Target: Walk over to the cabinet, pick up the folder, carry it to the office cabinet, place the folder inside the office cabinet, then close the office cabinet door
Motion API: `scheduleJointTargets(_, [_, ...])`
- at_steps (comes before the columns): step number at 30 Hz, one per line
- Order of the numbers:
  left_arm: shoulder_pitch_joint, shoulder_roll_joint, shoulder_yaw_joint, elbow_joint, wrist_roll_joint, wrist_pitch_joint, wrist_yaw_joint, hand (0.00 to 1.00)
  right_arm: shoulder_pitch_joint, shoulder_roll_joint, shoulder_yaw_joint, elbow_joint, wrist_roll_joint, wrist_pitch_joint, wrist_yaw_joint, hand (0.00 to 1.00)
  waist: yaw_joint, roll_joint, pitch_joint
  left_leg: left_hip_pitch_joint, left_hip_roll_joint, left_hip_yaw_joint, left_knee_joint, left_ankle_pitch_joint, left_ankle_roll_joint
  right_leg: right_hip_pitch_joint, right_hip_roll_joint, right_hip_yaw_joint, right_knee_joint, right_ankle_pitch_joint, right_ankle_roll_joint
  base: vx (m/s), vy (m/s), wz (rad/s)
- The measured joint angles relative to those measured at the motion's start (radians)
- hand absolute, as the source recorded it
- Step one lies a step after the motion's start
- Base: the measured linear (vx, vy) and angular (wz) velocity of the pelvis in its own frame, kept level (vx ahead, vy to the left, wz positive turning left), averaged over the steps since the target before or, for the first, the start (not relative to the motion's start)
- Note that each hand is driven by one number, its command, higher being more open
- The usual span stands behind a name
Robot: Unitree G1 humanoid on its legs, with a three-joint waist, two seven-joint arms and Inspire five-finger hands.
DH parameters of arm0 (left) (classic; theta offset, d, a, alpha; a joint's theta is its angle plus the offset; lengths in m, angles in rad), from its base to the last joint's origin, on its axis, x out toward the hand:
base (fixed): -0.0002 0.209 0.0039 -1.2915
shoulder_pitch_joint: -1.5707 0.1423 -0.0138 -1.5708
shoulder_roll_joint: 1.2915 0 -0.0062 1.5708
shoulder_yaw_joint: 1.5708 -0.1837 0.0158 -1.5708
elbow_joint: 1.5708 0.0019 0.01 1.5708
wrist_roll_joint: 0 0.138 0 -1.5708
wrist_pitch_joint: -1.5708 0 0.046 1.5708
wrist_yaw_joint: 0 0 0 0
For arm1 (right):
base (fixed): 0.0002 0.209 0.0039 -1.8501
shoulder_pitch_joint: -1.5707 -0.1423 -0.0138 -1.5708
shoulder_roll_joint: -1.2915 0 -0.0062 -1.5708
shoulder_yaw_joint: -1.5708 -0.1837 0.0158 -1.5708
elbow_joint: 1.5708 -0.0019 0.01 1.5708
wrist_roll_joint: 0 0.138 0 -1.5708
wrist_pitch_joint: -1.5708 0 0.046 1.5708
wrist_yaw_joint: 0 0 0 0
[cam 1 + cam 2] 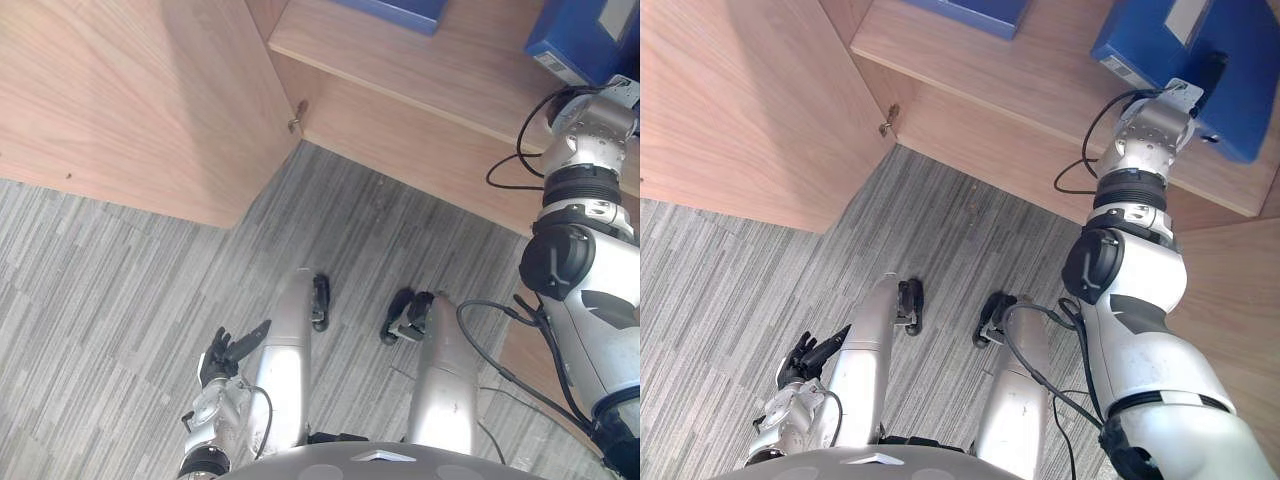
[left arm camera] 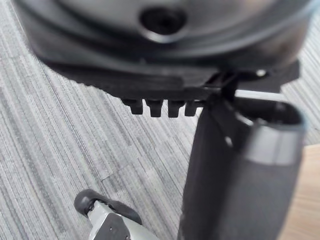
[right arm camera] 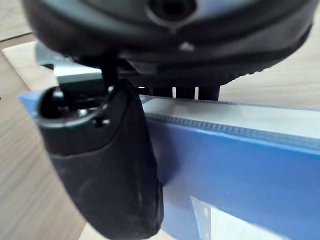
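A blue folder (image 1: 1240,100) with a white label lies on the wooden shelf (image 1: 990,60) of the open cabinet, at the upper right. My right arm reaches up to it. In the right wrist view my right hand (image 3: 107,165) is on the folder (image 3: 240,170), with the thumb laid on its blue face and the fingers over its far edge. My left hand (image 1: 225,355) hangs low at my left side above the carpet, holding nothing, with its fingers relaxed.
The cabinet's wooden door (image 1: 120,100) stands swung open at the left, hinged (image 1: 296,120) at the cabinet's corner. A second blue folder (image 1: 400,10) lies further left on the same shelf. Grey striped carpet (image 1: 100,300) covers the floor below.
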Motion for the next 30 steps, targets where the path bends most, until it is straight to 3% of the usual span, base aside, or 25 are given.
scheduleJointTargets(6, [0.0,0.0,0.04,0.016,-0.001,-0.003,-0.024,1.0,0.0,-0.043,0.177,0.012,-0.222,0.143,0.09,1.0,-0.018,-0.001,0.0,0.014,0.001,0.003,-0.012,0.0,0.0,0.012,0.003,0.0,-0.016,0.005,-0.001,0.01,0.004,-0.01])
scheduleJointTargets(10, [0.0,0.001,0.052,0.017,-0.001,-0.003,-0.057,1.0,-0.001,-0.092,0.385,0.041,-0.433,0.271,0.219,1.0,-0.026,-0.008,0.004,0.033,0.003,0.006,-0.024,0.0,0.0,0.03,0.007,0.001,-0.028,0.007,0.002,0.0,0.0,0.0])
scheduleJointTargets(17, [0.004,0.003,0.055,0.018,0.002,-0.002,-0.103,1.0,-0.006,-0.092,0.502,0.152,-0.618,0.386,0.333,1.0,-0.025,-0.02,0.005,0.064,0.014,0.015,-0.045,0.0,0.0,0.061,0.019,0.0,-0.058,0.015,0.004,0.03,0.002,-0.05])
scheduleJointTargets(21, [0.017,0.022,0.023,0.013,0.002,-0.002,-0.14,1.0,-0.005,-0.1,0.524,0.182,-0.717,0.427,0.426,1.0,-0.026,-0.02,0.005,0.09,0.014,0.02,-0.069,0.0,0.0,0.083,0.02,0.0,-0.079,0.017,0.005,0.05,0.001,-0.01])
scheduleJointTargets(26, [0.047,0.061,-0.011,-0.008,0.012,0.016,-0.218,1.0,0.062,-0.167,0.569,0.189,-1.018,0.469,0.631,1.0,-0.012,-0.02,0.005,0.118,0.013,0.025,-0.098,0.0,0.0,0.11,0.021,-0.006,-0.106,0.018,0.007,0.07,0.001,0.01])
scheduleJointTargets(30, [0.068,0.081,-0.024,-0.037,0.051,0.033,-0.249,1.0,0.105,-0.179,0.555,0.181,-1.249,0.449,0.744,1.0,-0.013,-0.023,0.003,0.14,0.014,0.028,-0.114,0.0,0.0,0.135,0.02,-0.012,-0.124,0.018,0.007,0.07,0.002,0.02])
